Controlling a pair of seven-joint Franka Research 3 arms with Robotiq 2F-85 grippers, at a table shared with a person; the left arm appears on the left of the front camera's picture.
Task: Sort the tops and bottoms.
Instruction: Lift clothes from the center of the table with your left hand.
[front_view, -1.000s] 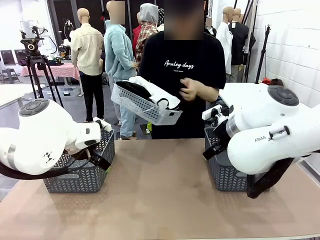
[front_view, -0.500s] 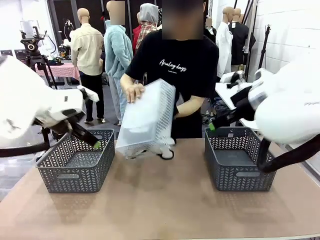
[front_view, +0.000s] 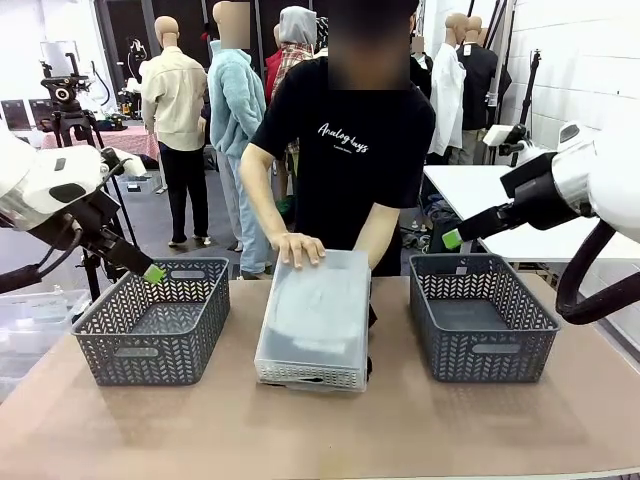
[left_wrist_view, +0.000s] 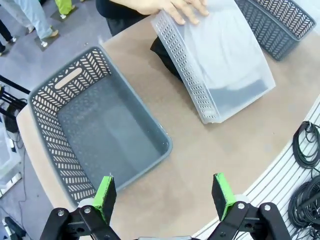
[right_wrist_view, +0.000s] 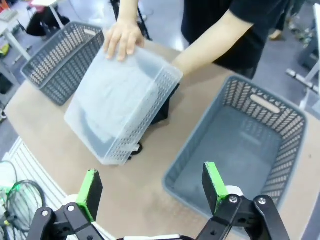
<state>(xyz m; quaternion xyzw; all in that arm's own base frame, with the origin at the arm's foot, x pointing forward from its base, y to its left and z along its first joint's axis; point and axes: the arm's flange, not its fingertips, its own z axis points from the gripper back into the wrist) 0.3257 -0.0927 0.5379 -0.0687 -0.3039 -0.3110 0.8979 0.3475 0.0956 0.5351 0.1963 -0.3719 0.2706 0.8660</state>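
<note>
A white translucent basket (front_view: 313, 318) lies upside down on the table's middle, with the person's hand (front_view: 298, 247) flat on it. The garments are under it. Pale and dark cloth shows dimly through its bottom (left_wrist_view: 227, 65), and a black garment (right_wrist_view: 166, 106) sticks out at its edge, also seen as black cloth (left_wrist_view: 161, 50) from the left wrist. My left gripper (front_view: 150, 270) hangs open above the left grey basket (front_view: 155, 322), which has nothing in it. My right gripper (front_view: 455, 237) is open above the right grey basket (front_view: 483, 315), likewise bare inside. The wrist views show each gripper, left (left_wrist_view: 162, 192) and right (right_wrist_view: 150, 187), holding nothing.
The person stands at the far edge behind the white basket, one forearm (right_wrist_view: 210, 42) reaching down beside it. Bare tabletop (front_view: 320, 430) runs along the near edge. Cables (left_wrist_view: 305, 150) hang off the robot's side of the table.
The person has turned the white basket over and set it upside down on the table. Both arms have lifted up and outward from the grey baskets.
</note>
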